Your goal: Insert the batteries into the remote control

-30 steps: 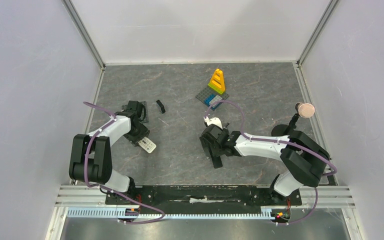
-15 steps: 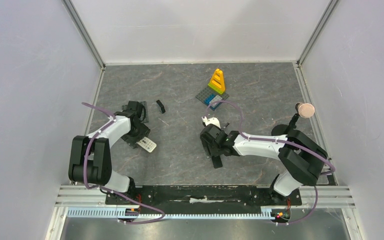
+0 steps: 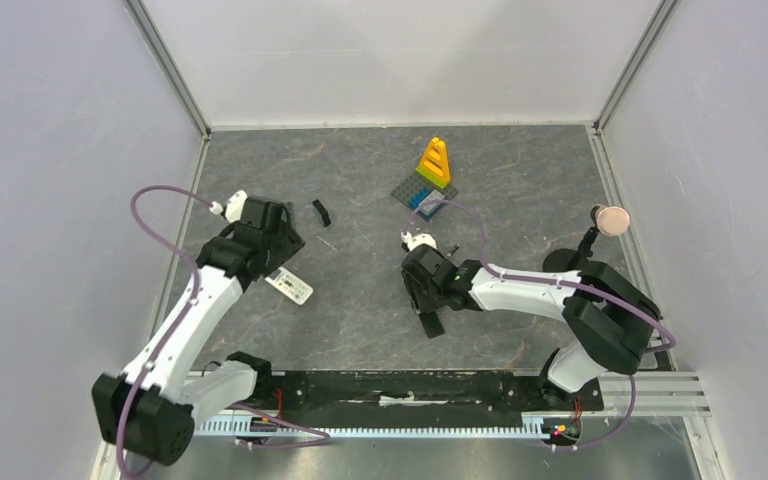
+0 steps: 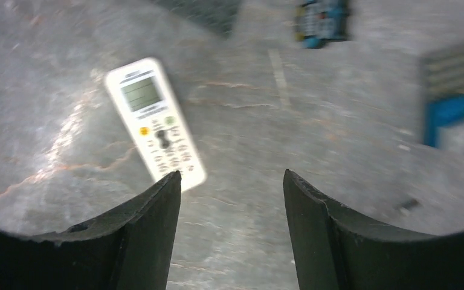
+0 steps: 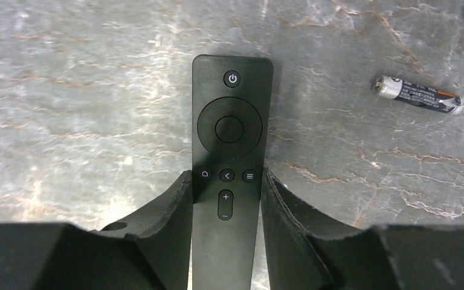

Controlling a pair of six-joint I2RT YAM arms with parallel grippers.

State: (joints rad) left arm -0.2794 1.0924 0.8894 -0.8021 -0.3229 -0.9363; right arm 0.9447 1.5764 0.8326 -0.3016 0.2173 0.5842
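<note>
Bare table (image 3: 360, 335) lies all round the white remote (image 3: 290, 287), widest to its right, up to the right gripper (image 5: 225, 175) clamping the black remote (image 3: 431, 324). Behind it sit a black brick (image 3: 321, 212) and, farther right, the brick plate (image 3: 406, 189). The left gripper (image 4: 232, 199) hangs just beside it, jaws apart.

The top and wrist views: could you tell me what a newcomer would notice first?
A black remote sits gripped by the right gripper in the middle, a loose battery lying beside it. On the left, a white remote lies face up near the open left gripper; a yellow brick tower stands at the back.
</note>
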